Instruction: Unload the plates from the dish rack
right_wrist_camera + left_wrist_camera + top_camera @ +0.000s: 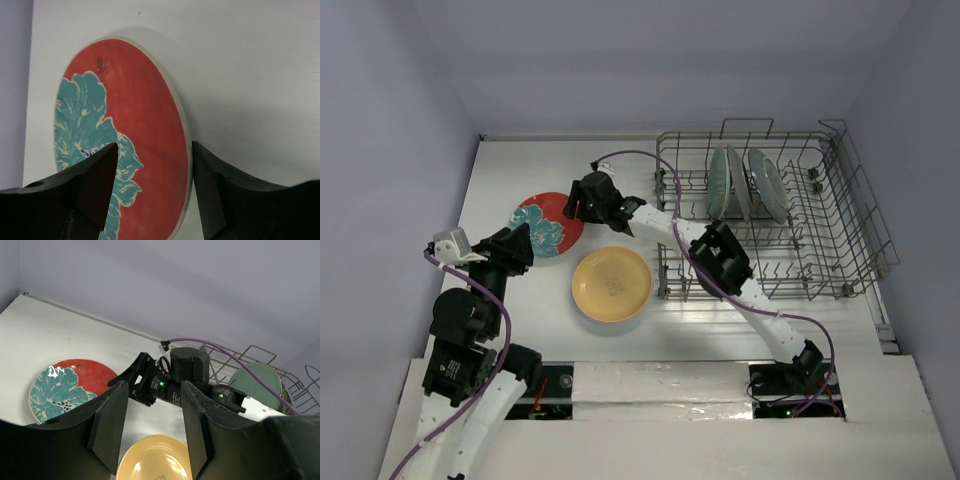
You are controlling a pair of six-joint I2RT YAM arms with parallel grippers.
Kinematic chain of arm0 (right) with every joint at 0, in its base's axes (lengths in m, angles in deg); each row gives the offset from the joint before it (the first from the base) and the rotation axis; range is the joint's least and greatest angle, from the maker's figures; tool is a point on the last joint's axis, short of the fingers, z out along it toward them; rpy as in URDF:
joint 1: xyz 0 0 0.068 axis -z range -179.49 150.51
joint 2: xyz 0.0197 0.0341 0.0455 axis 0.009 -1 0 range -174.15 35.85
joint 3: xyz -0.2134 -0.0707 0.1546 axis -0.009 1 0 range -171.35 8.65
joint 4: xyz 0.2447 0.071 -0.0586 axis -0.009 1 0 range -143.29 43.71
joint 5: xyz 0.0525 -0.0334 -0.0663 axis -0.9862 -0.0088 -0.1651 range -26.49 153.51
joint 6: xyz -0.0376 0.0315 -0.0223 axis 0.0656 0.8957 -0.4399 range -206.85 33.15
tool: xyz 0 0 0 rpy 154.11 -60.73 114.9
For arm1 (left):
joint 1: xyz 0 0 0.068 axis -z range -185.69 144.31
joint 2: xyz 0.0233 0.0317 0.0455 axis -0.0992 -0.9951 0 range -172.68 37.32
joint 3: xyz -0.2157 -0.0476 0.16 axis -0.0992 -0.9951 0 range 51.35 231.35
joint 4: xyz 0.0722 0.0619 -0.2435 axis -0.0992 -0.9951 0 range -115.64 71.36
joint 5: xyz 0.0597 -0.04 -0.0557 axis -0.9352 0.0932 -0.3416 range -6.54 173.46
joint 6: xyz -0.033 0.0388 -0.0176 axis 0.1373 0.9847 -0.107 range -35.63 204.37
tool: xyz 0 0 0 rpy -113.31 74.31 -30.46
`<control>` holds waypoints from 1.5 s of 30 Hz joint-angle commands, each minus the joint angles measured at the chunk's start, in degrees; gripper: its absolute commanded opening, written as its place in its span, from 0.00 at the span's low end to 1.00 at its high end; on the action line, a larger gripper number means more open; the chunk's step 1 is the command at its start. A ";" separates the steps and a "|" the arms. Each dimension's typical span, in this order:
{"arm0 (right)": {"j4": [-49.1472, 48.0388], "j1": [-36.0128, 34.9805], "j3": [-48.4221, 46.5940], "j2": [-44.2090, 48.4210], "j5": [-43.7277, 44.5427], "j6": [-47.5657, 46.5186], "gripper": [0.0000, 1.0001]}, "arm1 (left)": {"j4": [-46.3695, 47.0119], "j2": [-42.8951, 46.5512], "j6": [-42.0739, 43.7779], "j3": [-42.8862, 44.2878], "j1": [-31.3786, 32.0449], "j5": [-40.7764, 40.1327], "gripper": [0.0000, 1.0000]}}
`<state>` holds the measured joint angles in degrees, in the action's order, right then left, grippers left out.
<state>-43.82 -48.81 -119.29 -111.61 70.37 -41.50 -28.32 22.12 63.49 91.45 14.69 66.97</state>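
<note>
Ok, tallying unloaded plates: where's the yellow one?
Top view: the yellow plate lies flat just left of the dish rack, beside the floral plate.

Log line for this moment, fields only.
right pincer open over floral plate | left pincer open, empty | yellow plate flat on table | more plates upright in rack

1. Table (pixel 510 175): white, flat top, walled on three sides.
2. Red-and-teal floral plate (pixel 552 228): flat on the table, face up, at 9 o'clock from the table's centre.
3. Yellow-orange plate (pixel 611 284): flat, face up, at 8 o'clock from centre, just beside item 2 at its 5 o'clock.
4. Dish rack (pixel 860 230): grey wire, standing at 3 o'clock, filling the right half.
</note>
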 commanded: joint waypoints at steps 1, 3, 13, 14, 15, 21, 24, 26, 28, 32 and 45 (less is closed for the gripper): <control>-7.63 0.28 1.37 5.25 0.62 1.15 0.65 | 2.29 -0.09 0.23 -0.19 -0.43 0.14 0.43; -8.85 0.28 3.83 6.39 0.35 1.15 0.64 | 2.29 0.08 0.32 -0.19 -0.43 0.14 0.43; -2.89 0.28 2.35 13.59 2.56 -8.33 1.00 | 2.46 0.00 0.14 -0.28 -0.43 0.41 0.43; -1.93 0.28 1.47 14.47 2.81 -9.73 1.00 | 2.38 0.00 0.23 -0.28 -0.43 0.41 0.43; -0.52 0.28 0.77 15.52 3.34 -11.23 1.00 | 2.46 -0.09 0.32 -0.20 -0.43 0.41 0.43; 0.63 0.97 9.53 33.17 13.43 -24.76 0.00 | 2.29 -0.53 0.49 -0.19 -0.43 0.23 0.30; 4.30 5.19 18.76 42.74 21.86 -30.47 0.00 | 2.46 -0.27 0.32 -0.37 -0.43 -0.21 0.13; 7.73 9.39 22.37 46.54 23.46 -30.93 0.05 | 2.20 -0.09 0.05 -0.11 -0.43 -0.91 0.02; 11.70 11.61 27.99 52.34 25.56 -31.10 0.24 | 2.11 0.26 -0.21 -0.11 -0.43 -1.79 0.00; 12.68 12.76 38.71 62.36 26.73 -30.05 0.55 | 2.20 0.26 -0.30 -0.11 -0.43 -1.26 0.03; 8.81 15.56 60.00 70.91 24.62 -21.96 0.58 | 2.38 -0.18 -0.12 -0.28 -0.95 0.06 0.29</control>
<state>-32.78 -34.75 -60.43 -40.42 95.06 -65.44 -28.32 22.12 63.27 91.45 14.62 66.53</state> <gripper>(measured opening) 0.569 0.285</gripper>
